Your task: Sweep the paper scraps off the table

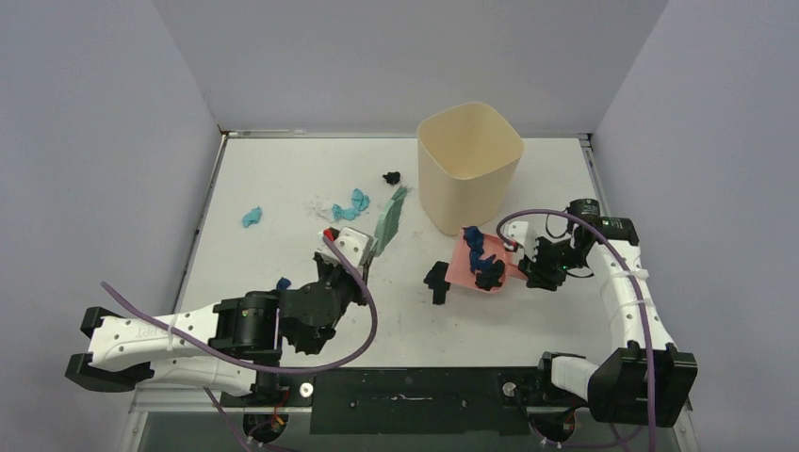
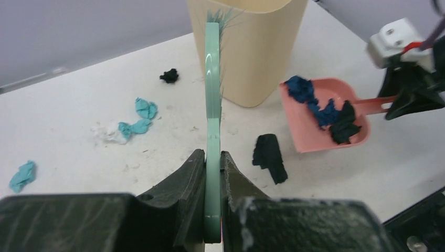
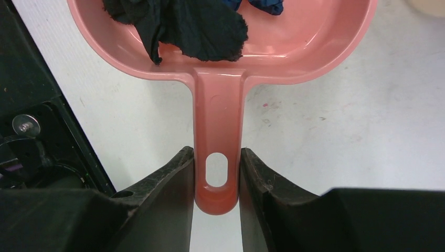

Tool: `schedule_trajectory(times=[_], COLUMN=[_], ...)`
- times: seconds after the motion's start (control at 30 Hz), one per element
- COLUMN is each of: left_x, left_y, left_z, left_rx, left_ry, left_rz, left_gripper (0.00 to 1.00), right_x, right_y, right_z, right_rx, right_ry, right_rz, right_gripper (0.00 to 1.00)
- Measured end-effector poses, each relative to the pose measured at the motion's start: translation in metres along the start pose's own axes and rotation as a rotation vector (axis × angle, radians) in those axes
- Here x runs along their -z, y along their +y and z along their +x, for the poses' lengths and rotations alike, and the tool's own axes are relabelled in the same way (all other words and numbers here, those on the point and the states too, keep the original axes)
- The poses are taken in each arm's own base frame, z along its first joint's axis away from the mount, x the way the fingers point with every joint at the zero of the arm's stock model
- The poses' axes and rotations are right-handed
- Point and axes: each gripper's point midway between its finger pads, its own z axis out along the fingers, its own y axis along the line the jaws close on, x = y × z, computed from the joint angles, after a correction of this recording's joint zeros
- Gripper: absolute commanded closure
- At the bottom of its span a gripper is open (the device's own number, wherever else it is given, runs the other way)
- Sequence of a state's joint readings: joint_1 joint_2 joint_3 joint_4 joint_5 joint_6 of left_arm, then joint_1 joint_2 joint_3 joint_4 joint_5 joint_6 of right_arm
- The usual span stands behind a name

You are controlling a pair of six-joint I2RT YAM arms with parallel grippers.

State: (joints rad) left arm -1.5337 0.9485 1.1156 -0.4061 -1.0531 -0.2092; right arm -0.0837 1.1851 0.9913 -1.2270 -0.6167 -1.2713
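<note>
Paper scraps lie loose on the white table (image 1: 283,169): a teal one (image 1: 251,217) at the left, teal (image 1: 356,200) and white (image 1: 320,207) bits near the brush, a small black one (image 1: 392,176) by the bin, a dark blue bit (image 1: 283,282) by the left arm, and a larger black one (image 1: 436,281) before the dustpan. My left gripper (image 1: 363,254) is shut on the handle of the green brush (image 2: 212,89), bristles pointing away. My right gripper (image 3: 216,157) is shut on the handle of the pink dustpan (image 3: 315,47), which holds dark blue (image 2: 309,97) and black (image 2: 343,123) scraps.
A beige bin (image 1: 468,165) stands upright at the back centre, just behind the dustpan (image 1: 460,266) and to the right of the brush (image 1: 388,218). Metal rails edge the table. Grey walls close in the left, back and right sides.
</note>
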Motion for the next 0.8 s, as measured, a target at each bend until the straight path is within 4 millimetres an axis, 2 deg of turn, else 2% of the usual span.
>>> schedule_trajectory(times=[0.17,0.37,0.5,0.63,0.8], left_x=[0.002,0.004,0.003,0.001,-0.003], left_y=[0.033,0.053,0.054,0.048,0.037], left_z=[0.03,0.054,0.072,0.086,0.1], left_rx=[0.004,0.03,0.021,0.008,-0.008], left_ry=[0.034,0.077,0.117,0.156,0.197], left_rz=[-0.092,-0.144,-0.154,-0.142,-0.124], left_gripper=[1.0,1.0,1.0,1.0,1.0], right_x=[0.027,0.068,0.1,0.122,0.133], right_y=[-0.005,-0.02,-0.04,-0.063,-0.105], right_z=[-0.025,-0.062,-0.096,-0.121,-0.132], right_rx=[0.032,0.047,0.054,0.015,-0.056], right_ry=[-0.041,-0.087,-0.135,-0.169,-0.141], right_rz=[0.037,0.114,0.191,0.251,0.371], right_gripper=[0.95,0.95,0.95,0.95,0.95])
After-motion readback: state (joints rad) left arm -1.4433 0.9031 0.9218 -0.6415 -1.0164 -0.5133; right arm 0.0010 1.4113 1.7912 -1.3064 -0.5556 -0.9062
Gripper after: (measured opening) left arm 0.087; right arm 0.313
